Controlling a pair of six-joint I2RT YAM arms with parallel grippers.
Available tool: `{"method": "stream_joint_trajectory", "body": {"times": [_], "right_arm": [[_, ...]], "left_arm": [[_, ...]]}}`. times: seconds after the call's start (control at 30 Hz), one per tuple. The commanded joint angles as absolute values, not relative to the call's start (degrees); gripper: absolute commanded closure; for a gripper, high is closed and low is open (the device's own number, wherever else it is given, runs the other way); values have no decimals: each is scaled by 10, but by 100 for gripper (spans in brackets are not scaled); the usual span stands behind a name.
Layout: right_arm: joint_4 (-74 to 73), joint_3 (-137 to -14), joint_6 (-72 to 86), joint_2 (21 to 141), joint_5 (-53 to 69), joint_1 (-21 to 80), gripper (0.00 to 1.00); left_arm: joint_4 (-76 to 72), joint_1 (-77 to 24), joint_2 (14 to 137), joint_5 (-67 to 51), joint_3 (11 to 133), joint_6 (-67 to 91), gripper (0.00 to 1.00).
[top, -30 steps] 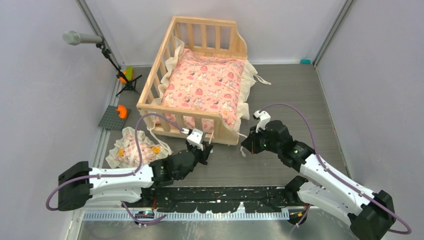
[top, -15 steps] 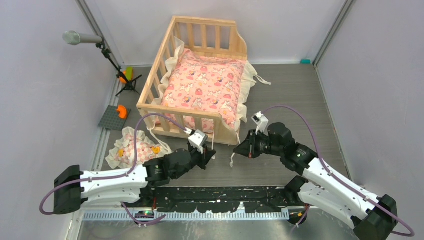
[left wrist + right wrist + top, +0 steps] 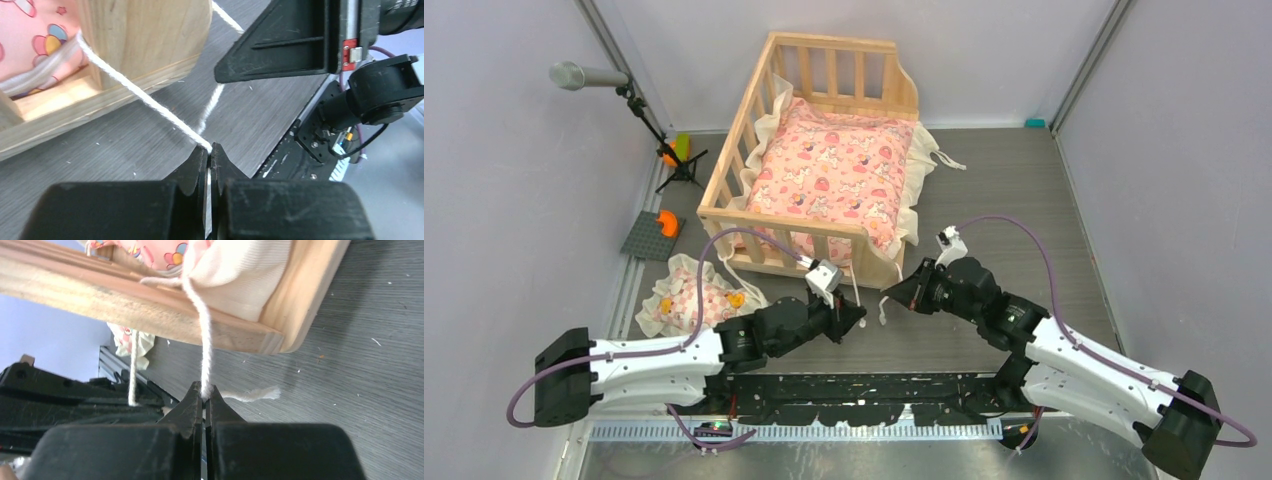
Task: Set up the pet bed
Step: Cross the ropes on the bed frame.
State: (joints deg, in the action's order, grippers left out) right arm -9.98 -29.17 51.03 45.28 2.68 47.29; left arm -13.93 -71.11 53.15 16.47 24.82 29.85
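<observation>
No legible text, brand, number or sign appears in any view. A small red-and-white sticker (image 3: pixel 351 51) on the black arm housing (image 3: pixel 280 40) possibly carries print, too small to read.

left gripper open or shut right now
Shut: the left gripper is pinched closed on a white cord, which runs taut to the corner of the pet bed.

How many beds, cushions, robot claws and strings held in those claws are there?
Wooden pet bed: 1
Frilled cushions: 2 (large cushion, small pillow)
Grippers: 2 (left gripper, right gripper)
Pinched white strings: 2 (left string, right string)
Total: 7
</observation>
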Motion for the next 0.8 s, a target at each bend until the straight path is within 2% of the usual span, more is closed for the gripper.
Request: {"method": "stream_joint_trajectory", "body": {"times": [0.0,0.13,0.33,0.47,0.67,0.77], "right_arm": [[-55,-275,593,447,-63,492,100],[-65,-280,636,461,-97,512,100],[-57,-302,681,508,-81,526,100],[-38,-299,694,512,-73,528,100],[-9,-295,708,538,-36,528,100],[-4,-291,722,548,-21,529,100]], "left_arm": [[-171,-717,544,122,280,339,100],[-186,-716,573,120,296,370,100],[-209,-716,623,104,316,376,100],[-213,-717,641,119,321,370,92],[-225,-716,674,101,337,367,88],[-219,-717,690,90,351,366,76]]}}
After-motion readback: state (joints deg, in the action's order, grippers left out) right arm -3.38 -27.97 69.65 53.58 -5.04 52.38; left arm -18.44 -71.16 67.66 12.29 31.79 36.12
